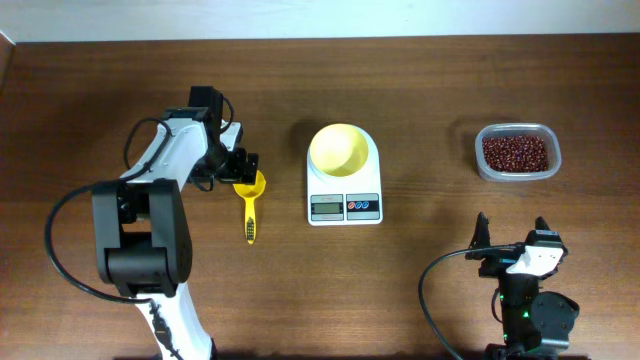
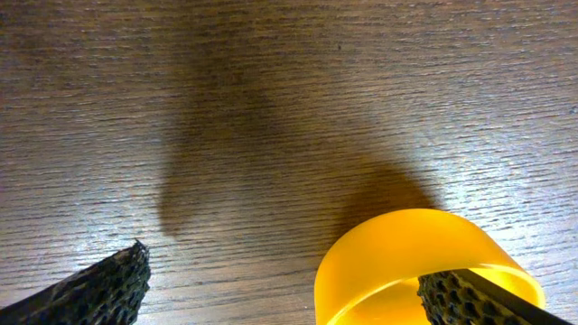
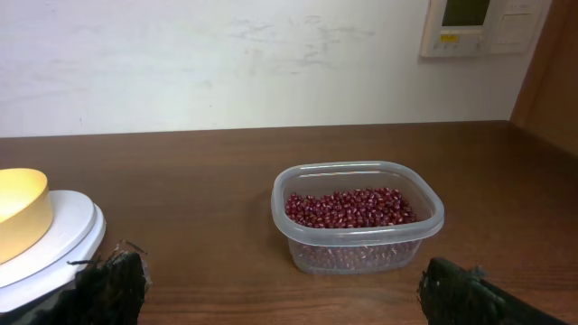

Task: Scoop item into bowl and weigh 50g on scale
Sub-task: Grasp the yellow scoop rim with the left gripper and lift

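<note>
The pale yellow bowl stands on the white scale at the table's middle. Dark red beans fill a clear plastic container at the right. A yellow scoop lies left of the scale, handle toward the front. My left gripper is open and low over the scoop's cup; one finger sits inside the cup, the other on bare wood. My right gripper is open near the front edge, facing the beans, holding nothing.
In the right wrist view the container stands a short way ahead, with the bowl and scale at the far left. A wall with a white panel rises behind the table.
</note>
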Controlling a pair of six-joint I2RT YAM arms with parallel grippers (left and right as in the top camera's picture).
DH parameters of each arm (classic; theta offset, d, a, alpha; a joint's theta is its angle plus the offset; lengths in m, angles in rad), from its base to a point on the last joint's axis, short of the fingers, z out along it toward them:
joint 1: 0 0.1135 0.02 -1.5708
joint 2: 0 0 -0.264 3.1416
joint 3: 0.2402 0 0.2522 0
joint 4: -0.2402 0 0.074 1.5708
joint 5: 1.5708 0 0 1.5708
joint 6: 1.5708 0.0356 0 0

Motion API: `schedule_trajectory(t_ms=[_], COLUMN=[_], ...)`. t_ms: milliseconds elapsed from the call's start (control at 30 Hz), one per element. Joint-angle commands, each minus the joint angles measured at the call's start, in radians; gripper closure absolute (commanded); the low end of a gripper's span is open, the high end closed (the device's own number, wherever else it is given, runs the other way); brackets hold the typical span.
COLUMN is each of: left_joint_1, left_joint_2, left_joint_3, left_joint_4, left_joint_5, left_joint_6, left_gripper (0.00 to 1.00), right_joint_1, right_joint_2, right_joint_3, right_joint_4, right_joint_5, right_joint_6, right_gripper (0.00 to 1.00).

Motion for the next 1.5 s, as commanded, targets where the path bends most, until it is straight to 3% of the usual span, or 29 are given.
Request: schedule_trajectory(t_ms=[0, 533, 700, 833, 1033, 1200, 1467], left_joint_1=[0.0, 0.0, 0.0, 0.0, 0.0, 0.0, 0.0], left_joint_2=[0.012, 0.011, 0.011, 0.011, 0.011, 0.011, 0.011], left_joint_3=[-0.024, -0.084, -0.084, -0.084, -0.084, -0.084, -0.084], left_joint_4=[0.003, 0.067, 0.071, 0.071, 0.071, 0.07, 0.069], left_joint_5=[-0.003, -0.003, -0.003, -0.002, -0.002, 0.001, 0.001], left_joint_6=[0.016, 0.016, 0.016, 0.016, 0.016, 0.016, 0.016], left_gripper=[0.01, 0.01, 0.37, 0.51, 0.64, 0.82, 0.94], right_joint_1=[0.008, 0.008, 0.008, 0.008, 0.008, 0.008, 0.008], right_joint_2=[-0.011, -0.01, -0.01, -0.011, -0.01, -0.01, -0.011], right_joint_3=[-0.008, -0.008, -0.008, -0.008, -0.008, -0.008, -0.008], right_joint_4=[-0.003, -0.003, -0.003, -0.003, -0.003, -0.003, -0.003], right_joint_5=[0.009, 0.009, 0.009, 0.009, 0.009, 0.009, 0.009], right_joint_6=[0.004, 0.004, 0.004, 0.004, 0.004, 0.004, 0.004], right_gripper=[0.01, 0.01, 0.01, 0.01, 0.01, 0.01, 0.01])
